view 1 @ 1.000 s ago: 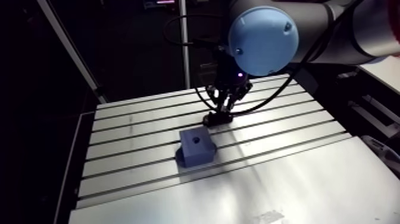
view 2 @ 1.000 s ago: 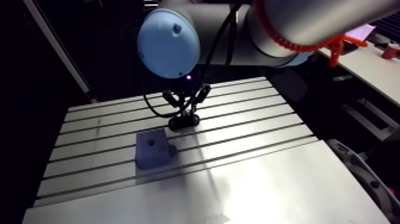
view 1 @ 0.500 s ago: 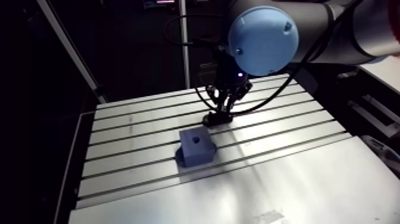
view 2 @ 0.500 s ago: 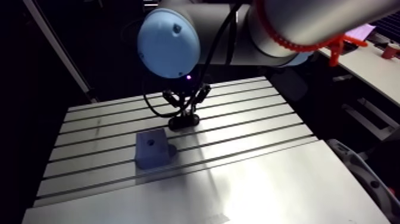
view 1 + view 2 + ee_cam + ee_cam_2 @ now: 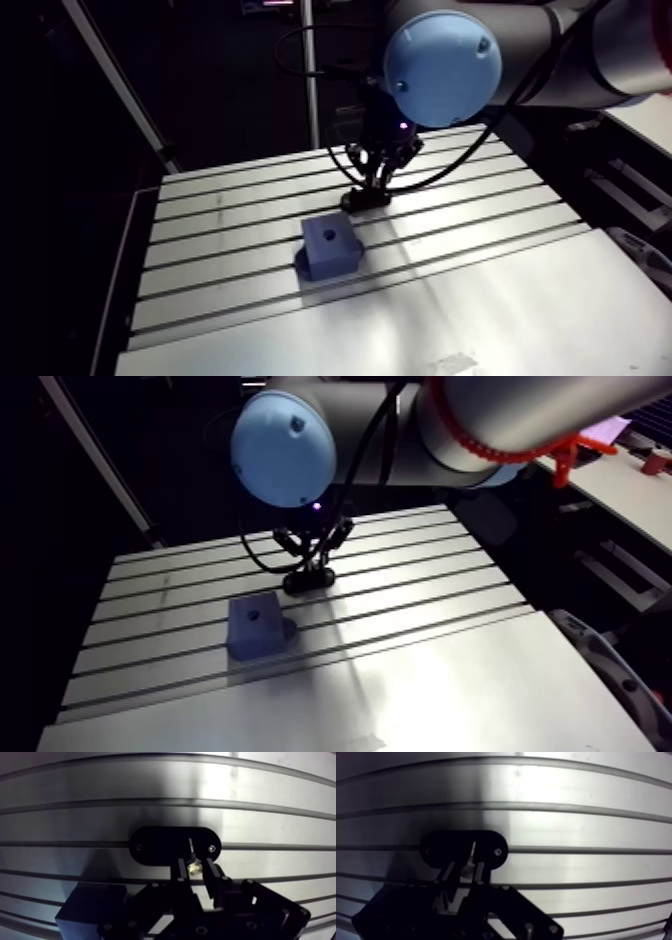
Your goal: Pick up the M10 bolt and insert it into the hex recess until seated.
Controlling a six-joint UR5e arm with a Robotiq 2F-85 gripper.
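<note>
In the wrist view my gripper (image 5: 196, 866) stands over a black oval holder (image 5: 160, 846) on the slotted table. The M10 bolt (image 5: 193, 867) shows between the two fingers, brassy head towards the camera and thin shank pointing down at the holder. The fingers (image 5: 183, 869) sit close on either side of it, open around the bolt. The blue block (image 5: 330, 246) with the recess (image 5: 329, 236) in its top face stands in front of the gripper (image 5: 375, 183) in the arm view, a short gap away. A corner of the block (image 5: 87, 908) shows beside the gripper in the wrist view.
The aluminium table (image 5: 480, 290) has several long slots running across it under the holder and block. A smooth plate section lies at the near side. The table's left edge (image 5: 150, 250) drops into darkness.
</note>
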